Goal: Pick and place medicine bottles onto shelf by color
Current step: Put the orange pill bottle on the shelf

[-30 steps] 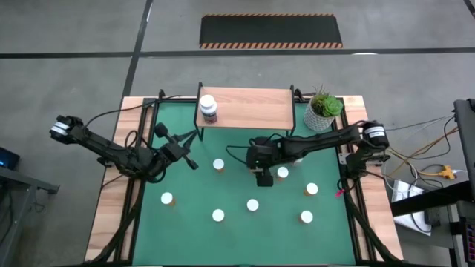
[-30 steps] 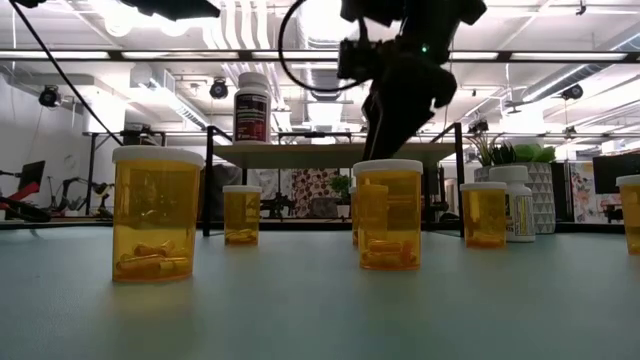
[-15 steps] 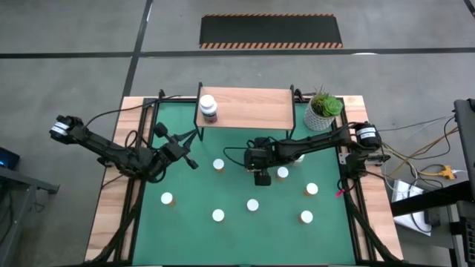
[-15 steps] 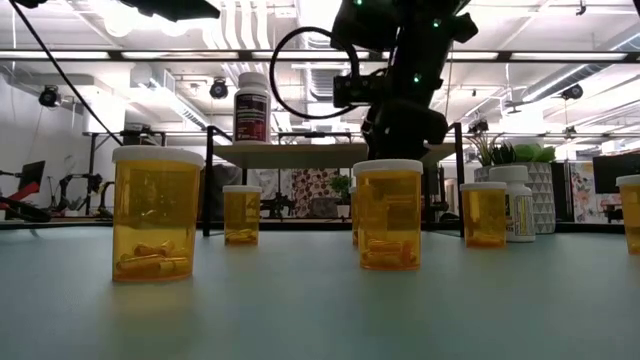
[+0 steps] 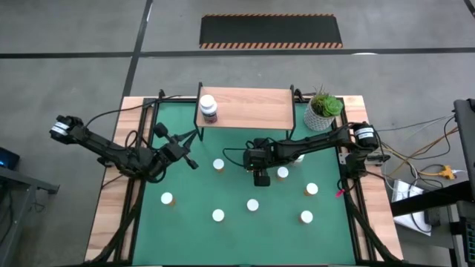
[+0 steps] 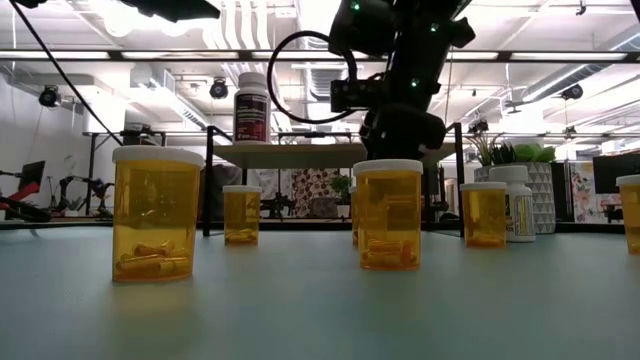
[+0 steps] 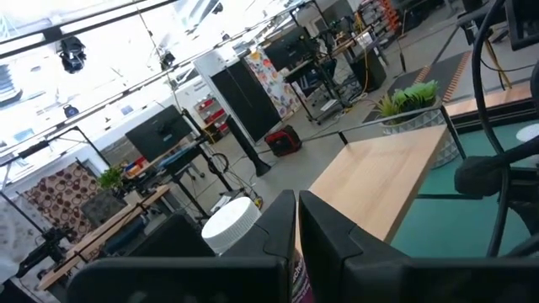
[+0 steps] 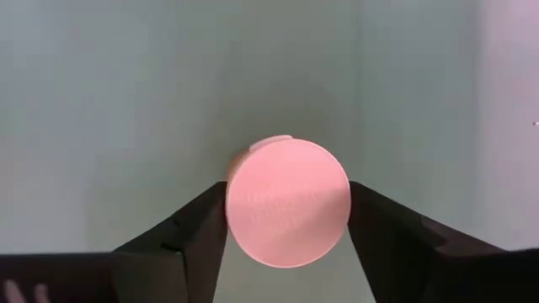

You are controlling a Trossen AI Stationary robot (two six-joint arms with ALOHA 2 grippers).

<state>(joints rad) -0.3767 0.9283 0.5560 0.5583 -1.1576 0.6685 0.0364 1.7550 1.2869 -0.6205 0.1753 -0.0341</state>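
Several white-capped orange medicine bottles (image 5: 253,205) stand upright on the green mat (image 5: 185,222). My right gripper (image 5: 260,178) points down over one of them near the mat's middle and is closing on its cap (image 8: 286,202). In the low view this bottle (image 6: 356,215) is mostly hidden behind a nearer one (image 6: 388,215). A larger white-and-dark bottle (image 5: 208,108) stands on the left end of the light-wood shelf (image 5: 252,107) at the far edge. My left gripper (image 5: 190,162) is shut and empty above the mat's left part, pointing toward the shelf (image 7: 396,177). My right gripper has the bottle's round white cap (image 8: 240,206) between its two fingers (image 8: 198,231), one on each opposite side. The fingers come from above, pointing down. The bottle stands upright under the gripper. Whether its base is on the mat, the nearer bottle hides.
A white pot with a green plant (image 5: 324,110) stands right of the shelf. A white bottle (image 6: 510,205) stands by the right arm. Other orange bottles stand close to the right gripper (image 5: 283,172) (image 5: 219,165). Black frame rails run along both sides of the mat.
My right gripper has gone down over the orange bottle near the mat's middle, shifting slightly toward the table's left edge. The bottles have stayed where they were.
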